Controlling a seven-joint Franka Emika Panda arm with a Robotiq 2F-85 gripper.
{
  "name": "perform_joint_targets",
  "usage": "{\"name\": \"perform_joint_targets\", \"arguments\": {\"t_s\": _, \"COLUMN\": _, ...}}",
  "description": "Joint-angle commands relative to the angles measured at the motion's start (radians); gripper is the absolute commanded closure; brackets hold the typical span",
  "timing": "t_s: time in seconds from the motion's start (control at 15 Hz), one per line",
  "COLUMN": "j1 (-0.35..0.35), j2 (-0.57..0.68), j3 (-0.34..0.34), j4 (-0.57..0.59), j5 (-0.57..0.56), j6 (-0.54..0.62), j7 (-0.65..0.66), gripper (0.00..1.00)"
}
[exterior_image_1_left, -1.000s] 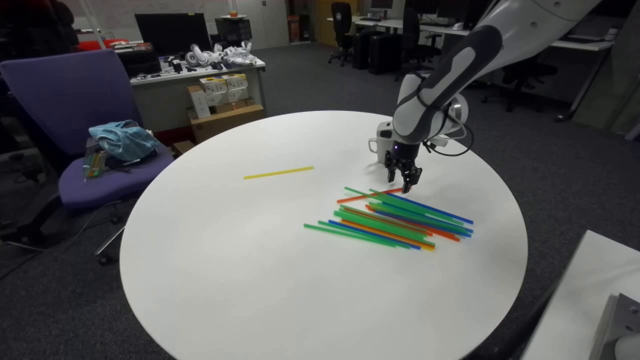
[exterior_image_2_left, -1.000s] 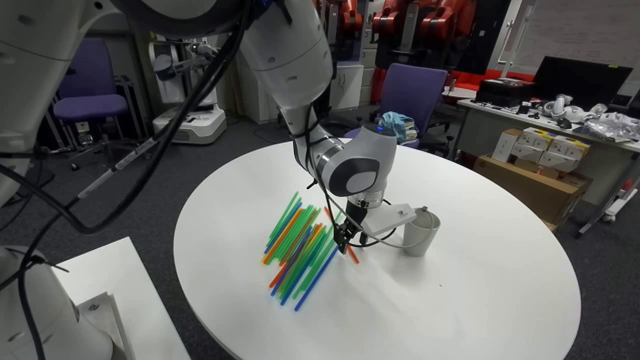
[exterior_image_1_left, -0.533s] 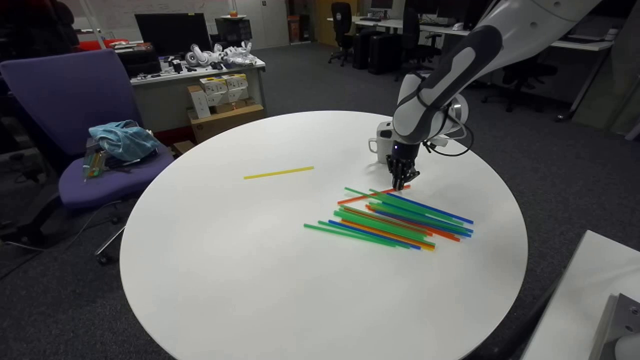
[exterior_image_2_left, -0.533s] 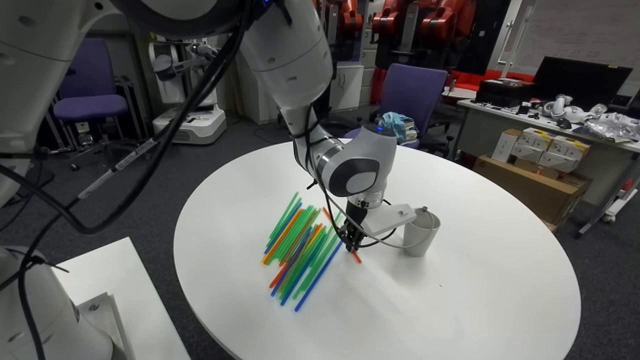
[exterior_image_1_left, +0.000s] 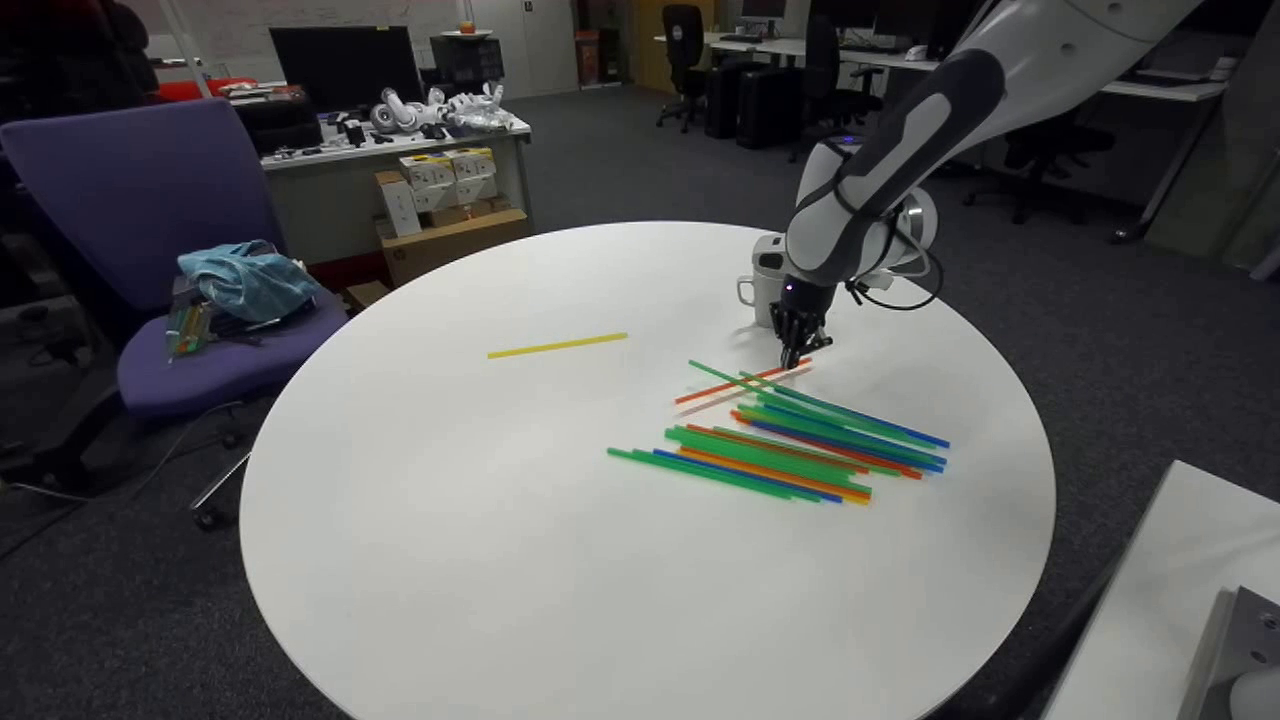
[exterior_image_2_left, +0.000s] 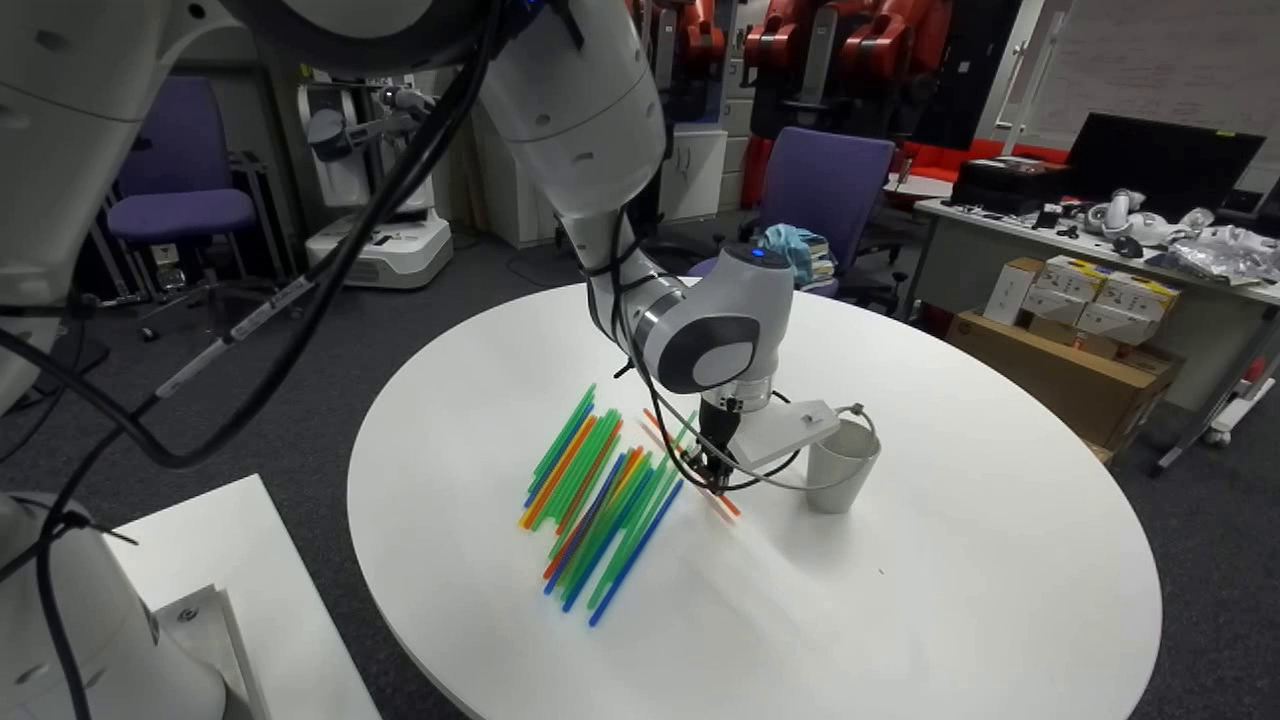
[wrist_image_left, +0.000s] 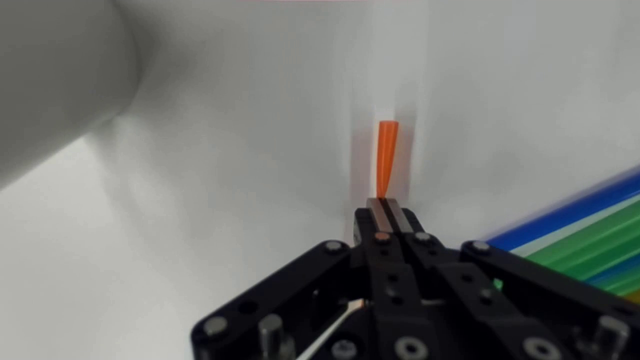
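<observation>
One orange straw (wrist_image_left: 386, 155) clamped in end effector (wrist_image_left: 383, 202), ends out both sides, abv tbl (exterior_image_1_left: 500, 550).

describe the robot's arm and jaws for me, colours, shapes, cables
The arm is mostly white, with rounded segments and dark grey panels framing paler insets. Cables, mostly black, run along it. A small blue light glows on one joint, and a pale flat block sits beside the jaws. These are black linkages with silvery pin heads and slim greyish pads.
</observation>
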Motion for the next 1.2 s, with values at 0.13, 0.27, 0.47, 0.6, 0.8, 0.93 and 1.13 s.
{"name": "perform_joint_targets", "arguments": {"t_s": 0.13, "j1": 0.05, "j2": -0.047, "j3": -0.085, "j4": -0.047, "j5": -0.031, "j6": 0.099, "j7": 0.079, "gripper": 1.0}}
{"name": "perform_joint_targets", "arguments": {"t_s": 0.27, "j1": 0.089, "j2": -0.061, "j3": -0.142, "j4": -0.062, "j5": -0.075, "j6": 0.108, "j7": 0.118, "gripper": 1.0}}
{"name": "perform_joint_targets", "arguments": {"t_s": 0.47, "j1": 0.17, "j2": -0.075, "j3": -0.247, "j4": -0.085, "j5": -0.178, "j6": 0.174, "j7": 0.219, "gripper": 1.0}}
{"name": "perform_joint_targets", "arguments": {"t_s": 0.6, "j1": 0.235, "j2": -0.078, "j3": -0.328, "j4": -0.102, "j5": -0.253, "j6": 0.244, "j7": 0.323, "gripper": 1.0}}
{"name": "perform_joint_targets", "arguments": {"t_s": 0.8, "j1": 0.307, "j2": -0.093, "j3": -0.404, "j4": -0.144, "j5": -0.297, "j6": 0.305, "j7": 0.508, "gripper": 1.0}}
{"name": "perform_joint_targets", "arguments": {"t_s": 0.93, "j1": 0.291, "j2": -0.119, "j3": -0.364, "j4": -0.185, "j5": -0.257, "j6": 0.26, "j7": 0.613, "gripper": 1.0}}
{"name": "perform_joint_targets", "arguments": {"t_s": 1.13, "j1": 0.287, "j2": -0.157, "j3": -0.315, "j4": -0.251, "j5": -0.246, "j6": 0.15, "j7": 0.747, "gripper": 1.0}}
